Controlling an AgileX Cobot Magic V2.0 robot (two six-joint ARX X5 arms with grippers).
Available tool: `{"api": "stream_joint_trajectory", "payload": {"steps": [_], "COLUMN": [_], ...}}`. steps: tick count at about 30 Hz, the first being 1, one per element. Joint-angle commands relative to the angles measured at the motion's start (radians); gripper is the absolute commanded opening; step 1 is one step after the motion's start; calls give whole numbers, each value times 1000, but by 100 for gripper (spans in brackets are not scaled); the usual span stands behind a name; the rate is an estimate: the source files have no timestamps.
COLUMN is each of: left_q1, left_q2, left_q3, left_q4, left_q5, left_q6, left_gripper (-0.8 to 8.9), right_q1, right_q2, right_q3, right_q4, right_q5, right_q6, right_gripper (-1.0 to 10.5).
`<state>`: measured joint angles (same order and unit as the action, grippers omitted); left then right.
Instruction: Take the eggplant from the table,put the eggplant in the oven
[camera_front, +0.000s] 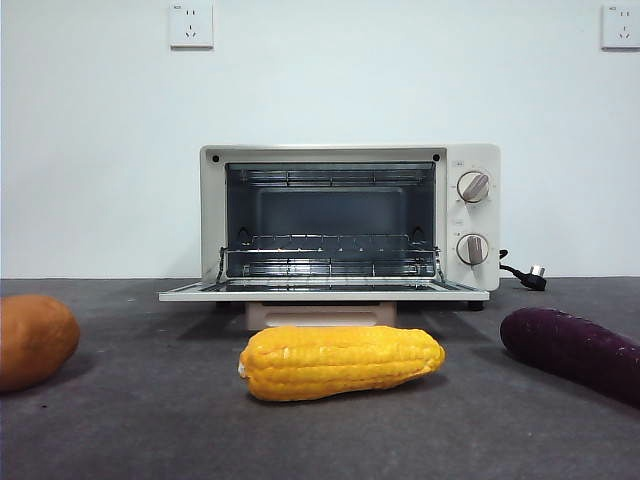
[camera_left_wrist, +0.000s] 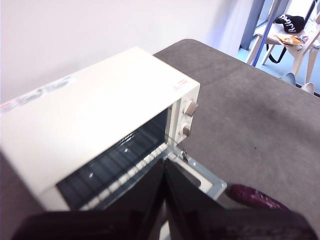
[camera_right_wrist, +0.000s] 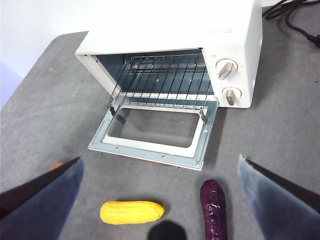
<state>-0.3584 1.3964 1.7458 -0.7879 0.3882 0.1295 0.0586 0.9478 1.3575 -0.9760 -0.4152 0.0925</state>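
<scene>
Rear wall (camera_front: 100, 150): plain white, evenly lit. Two white wall sockets (camera_front: 191, 24) mounted high, one toward each side. Beyond the bench's far corner, in the left wrist view: a pale floor (camera_left_wrist: 280, 67), a light table (camera_left_wrist: 280, 37) carrying a black cap (camera_left_wrist: 290, 21).

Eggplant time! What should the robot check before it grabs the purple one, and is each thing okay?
1. Oven door is down and open: ok.
2. Wire rack inside has nothing on it: ok.
3. Eggplant lies free on the table, apart from the corn cob: ok.
4. Right hand is open wide above the eggplant and corn: ok.
5. Left hand is shut and holds nothing, up by the oven: ok.
6. Green stem end of the eggplant is out of view, so which way it points: cannot tell.
</scene>
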Motion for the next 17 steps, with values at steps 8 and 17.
{"api": "stream_joint_trajectory", "payload": {"steps": [8,17], "left_q1": [85,106], "left_q2": [-212,-342], "left_q3": [-9,-111], "left_q4": [-83,-113], "left_q5": [34,30], "left_q6": [0,4], "left_gripper": [-6,-6], "right_q1": [2,29], "right_q2": [-1,0], "right_q3": [1,1], "right_q4": [2,2], "right_q5": [3,7], "right_q6": [-8,-8], "right_gripper": [629,629]}}
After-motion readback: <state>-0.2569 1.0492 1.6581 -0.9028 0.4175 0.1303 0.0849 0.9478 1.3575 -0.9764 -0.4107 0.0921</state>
